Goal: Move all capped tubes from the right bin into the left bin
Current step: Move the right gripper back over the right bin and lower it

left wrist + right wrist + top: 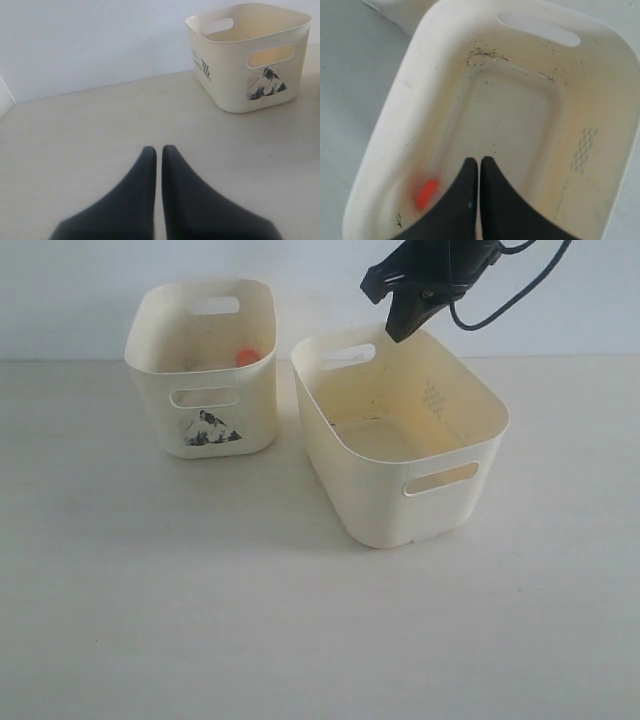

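One capped tube (426,194) is seen lying in the right bin (395,115), on the floor just beside one long wall, at the end over which the right claw (479,167) is held. Only its orange-red part can be made out, and it is blurred. Its long axis is laid roughly along that wall; which way the cap points cannot be told. The right claw is pressed together with nothing pinched, and is held above the bin's rim, touching neither bin nor tube. Another orange-red cap (245,356) is shown inside the left bin (200,410), near a far corner. The left claw (158,155) is likewise pressed together and empty, over bare worktop (75,130), well apart from the left bin.
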